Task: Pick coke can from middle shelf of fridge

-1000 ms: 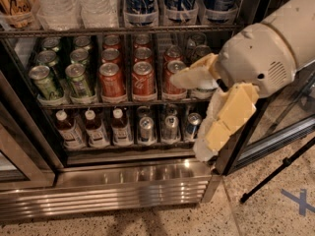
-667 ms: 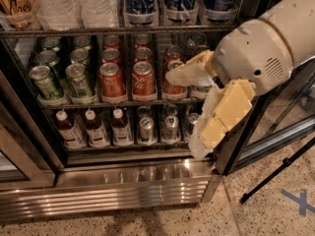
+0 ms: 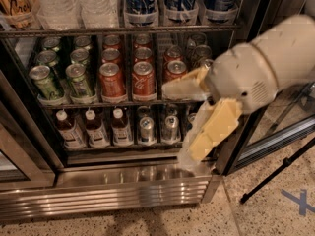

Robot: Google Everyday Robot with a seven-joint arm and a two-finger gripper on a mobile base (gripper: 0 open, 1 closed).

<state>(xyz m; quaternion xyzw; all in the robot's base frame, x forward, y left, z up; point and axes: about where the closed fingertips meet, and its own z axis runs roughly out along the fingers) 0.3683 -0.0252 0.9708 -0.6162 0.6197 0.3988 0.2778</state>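
The fridge point(image 3: 123, 193) stands open in front of me. Its middle shelf point(image 3: 98, 103) holds lanes of cans: green ones on the left, red coke cans point(image 3: 111, 79) in the centre lanes, silver ones behind on the right. My gripper point(image 3: 179, 122) is open in front of the shelf's right side. Its upper finger point(image 3: 184, 86) points left, just below the front red can point(image 3: 174, 69) of the third red lane. The lower finger point(image 3: 211, 129) hangs down over the bottom rack. Nothing is held.
Clear bottles point(image 3: 140, 1) and large cans fill the rack above. Small brown bottles point(image 3: 93, 127) and silver cans point(image 3: 146, 128) stand on the bottom rack. The open glass door point(image 3: 275, 127) is at the right, with a dark tripod leg point(image 3: 275, 173) on the speckled floor.
The arm has shifted slightly left and down, bringing the upper finger closer to the third lane's front red can. The cans have not moved.
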